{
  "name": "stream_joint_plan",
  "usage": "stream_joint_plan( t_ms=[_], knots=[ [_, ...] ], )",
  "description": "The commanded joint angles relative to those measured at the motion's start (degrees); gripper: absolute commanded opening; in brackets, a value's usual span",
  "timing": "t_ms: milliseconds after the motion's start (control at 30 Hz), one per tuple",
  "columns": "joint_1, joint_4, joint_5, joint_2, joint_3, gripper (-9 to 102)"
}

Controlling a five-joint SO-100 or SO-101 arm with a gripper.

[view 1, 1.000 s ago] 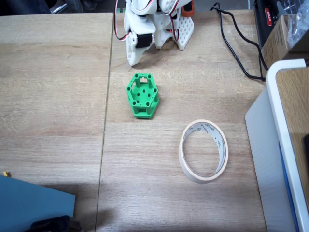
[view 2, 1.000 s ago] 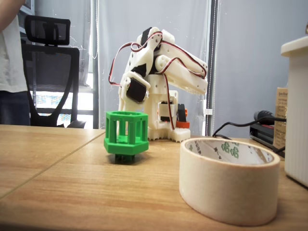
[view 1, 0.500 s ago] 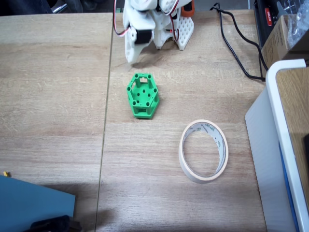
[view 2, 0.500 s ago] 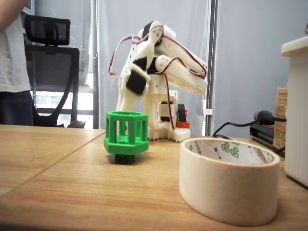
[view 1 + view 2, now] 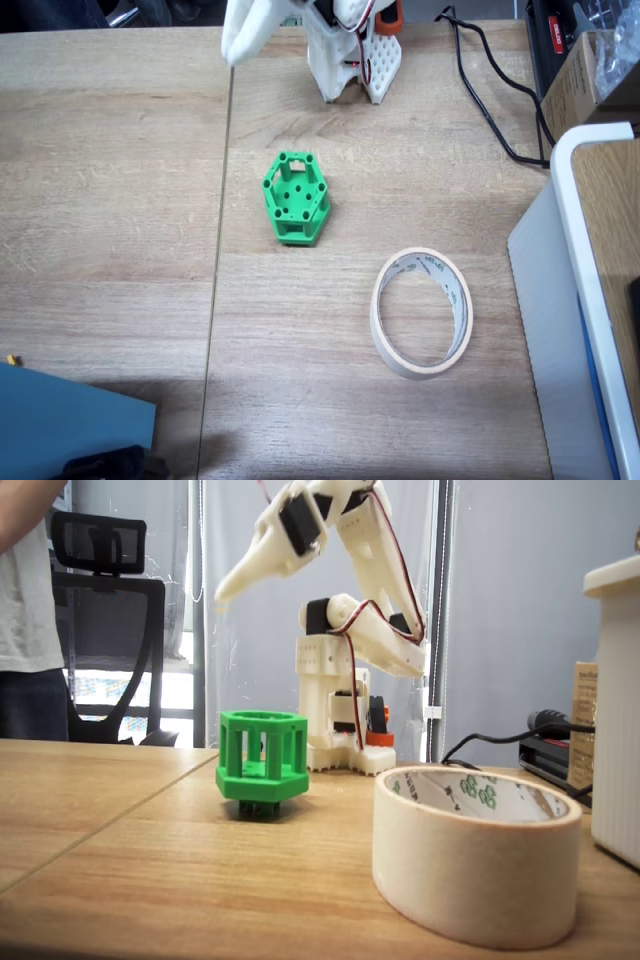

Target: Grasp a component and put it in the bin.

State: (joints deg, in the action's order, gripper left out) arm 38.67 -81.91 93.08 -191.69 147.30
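Note:
The green hexagonal component (image 5: 295, 198) stands upright on the wooden table, left of centre, and shows in the side fixed view too (image 5: 262, 763). The bin, a cream tape ring (image 5: 422, 312) (image 5: 475, 852), lies flat to the component's right and nearer the front. My white gripper (image 5: 238, 42) (image 5: 224, 592) is raised high above the table, behind and left of the component, pointing down-left. Its fingers look closed together, with nothing between them. It touches neither object.
A tall white-rimmed container (image 5: 570, 250) (image 5: 615, 710) stands at the right edge. Black cables (image 5: 490, 90) run along the back right beside the arm's base (image 5: 355, 55). A blue sheet (image 5: 70, 420) covers the front left corner. A chair (image 5: 105, 630) and a person (image 5: 25, 610) are behind the table.
The arm has unfolded from its low, tucked pose. The gripper rose well above the table and swung left in the top-down view. Component and tape ring have not moved.

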Motion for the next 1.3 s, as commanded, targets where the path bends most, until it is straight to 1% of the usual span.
stream_joint_plan(
  t_ms=[0,133,300,700,1100,1267],
  knots=[
    [-4.9,0.6,-0.5,6.9,-5.8,0],
    [-9.0,0.6,-0.6,17.8,-9.0,2],
    [-10.3,0.6,-0.6,27.2,-11.9,7],
    [-11.0,0.6,0.2,34.8,-11.3,16],
    [-11.1,0.7,0.4,51.0,-12.3,17],
    [-11.1,0.8,0.4,54.1,-12.4,17]
  ],
)
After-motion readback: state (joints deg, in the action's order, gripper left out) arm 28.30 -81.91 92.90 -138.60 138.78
